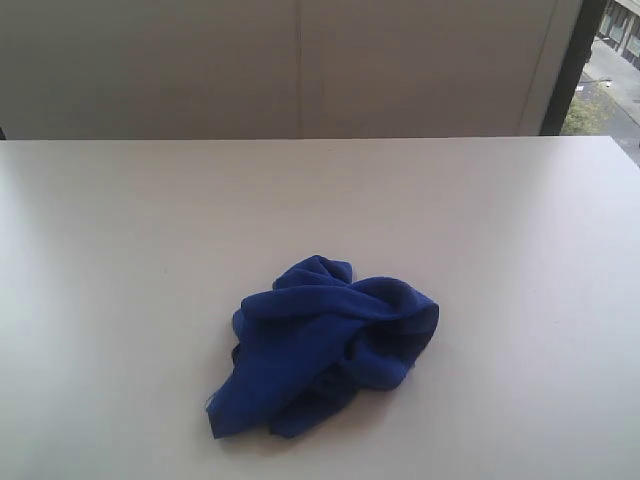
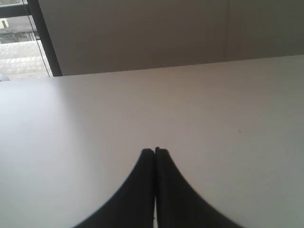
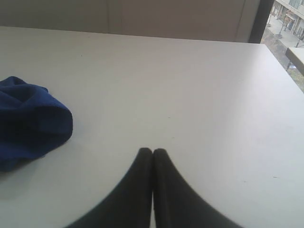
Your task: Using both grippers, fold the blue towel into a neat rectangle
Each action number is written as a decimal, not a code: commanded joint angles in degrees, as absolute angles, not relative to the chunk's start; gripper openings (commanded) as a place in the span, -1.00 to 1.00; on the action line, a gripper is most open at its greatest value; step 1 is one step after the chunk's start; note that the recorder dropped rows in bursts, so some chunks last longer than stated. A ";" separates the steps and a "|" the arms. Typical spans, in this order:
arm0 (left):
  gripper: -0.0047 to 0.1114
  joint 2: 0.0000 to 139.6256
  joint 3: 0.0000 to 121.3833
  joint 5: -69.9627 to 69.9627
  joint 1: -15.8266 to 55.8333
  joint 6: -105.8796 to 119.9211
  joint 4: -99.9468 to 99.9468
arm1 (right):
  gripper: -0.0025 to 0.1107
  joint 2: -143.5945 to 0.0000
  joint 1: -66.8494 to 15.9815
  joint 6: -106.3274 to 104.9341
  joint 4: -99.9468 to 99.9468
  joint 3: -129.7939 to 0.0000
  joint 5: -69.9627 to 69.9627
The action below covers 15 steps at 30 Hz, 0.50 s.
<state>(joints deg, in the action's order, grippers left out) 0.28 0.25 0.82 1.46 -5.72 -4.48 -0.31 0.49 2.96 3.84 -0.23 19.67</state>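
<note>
Exterior view: the deep-blue soft microfibre towel (image 1: 330, 340) lies crumpled in a heap on the flat white table (image 1: 120, 250).

Left wrist view: the left black metal claw (image 2: 155, 151) is pressed together above the table; contact with the table cannot be confirmed.

Right wrist view: the right black metal claw (image 3: 152, 151) is pressed together, pinching nothing, apart from the towel.

The towel (image 1: 325, 345) lies crumpled on the table (image 1: 120, 250), toward its front

Royal-blue towel (image 1: 325, 340) on a plain white table (image 1: 120, 250)
</note>
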 commanded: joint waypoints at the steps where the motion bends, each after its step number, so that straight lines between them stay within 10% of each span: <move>1: -0.92 0.00 0.00 2.46 1.39 -6.08 -4.53 | -0.96 0.00 0.38 3.13 4.30 0.00 19.32; 15: -0.92 0.00 0.00 12.30 1.39 -10.46 -4.53 | -0.96 0.00 0.38 3.13 4.30 0.00 19.32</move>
<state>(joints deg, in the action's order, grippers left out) 0.28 0.25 8.69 1.46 -7.22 -4.48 -0.31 0.49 2.96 3.84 -0.23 19.67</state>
